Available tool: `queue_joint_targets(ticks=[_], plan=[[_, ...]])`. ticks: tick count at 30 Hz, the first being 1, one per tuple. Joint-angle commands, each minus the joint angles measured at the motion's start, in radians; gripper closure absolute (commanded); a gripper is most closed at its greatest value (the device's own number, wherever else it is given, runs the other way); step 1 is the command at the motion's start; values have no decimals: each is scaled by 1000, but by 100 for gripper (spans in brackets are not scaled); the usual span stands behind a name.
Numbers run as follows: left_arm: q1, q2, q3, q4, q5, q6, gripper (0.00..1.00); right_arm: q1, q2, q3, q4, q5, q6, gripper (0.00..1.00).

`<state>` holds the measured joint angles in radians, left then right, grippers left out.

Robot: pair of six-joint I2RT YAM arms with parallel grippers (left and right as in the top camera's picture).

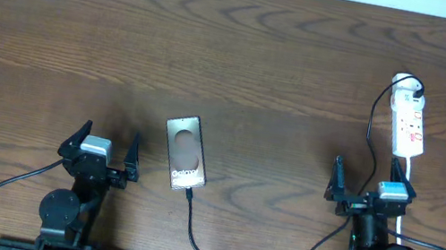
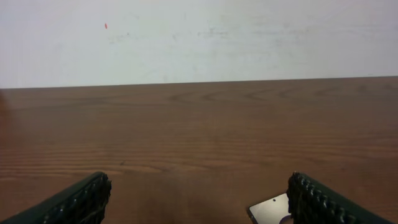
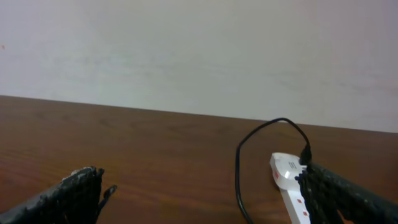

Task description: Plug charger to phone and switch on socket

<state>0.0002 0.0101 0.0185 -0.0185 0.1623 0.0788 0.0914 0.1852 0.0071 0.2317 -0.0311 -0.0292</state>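
The surface (image 1: pixel 289 54) is dark brown wood with bold wavy grain and a low satin sheen. The phone (image 1: pixel 186 152) has a glossy, glass-like face that mirrors a pale oval. The socket (image 1: pixel 409 124) looks like smooth white plastic. The charger (image 1: pixel 192 233) is a thin matt black cable. The fingers (image 2: pixel 78 202) carry black, ribbed, rubbery-looking pads. The wall (image 2: pixel 199 37) is matt off-white, faintly scuffed.

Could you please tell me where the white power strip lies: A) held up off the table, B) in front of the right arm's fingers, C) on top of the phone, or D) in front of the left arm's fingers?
B: the small white elongated power strip with red markings lies flat on the wooden table, just beyond the right arm's fingers.
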Motion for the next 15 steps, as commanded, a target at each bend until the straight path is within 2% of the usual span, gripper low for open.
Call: queue_joint_targets(ticks=[1,10,15], plan=[[5,-6,-14,-37,31,-5,9,8,-41,-2,-59,14,14,1],[5,-6,-14,-37,31,-5,9,6,-159,-2,-298,37,13,1],[5,-6,-14,-37,31,-5,9,6,-180,-2,-307,42,-21,1]])
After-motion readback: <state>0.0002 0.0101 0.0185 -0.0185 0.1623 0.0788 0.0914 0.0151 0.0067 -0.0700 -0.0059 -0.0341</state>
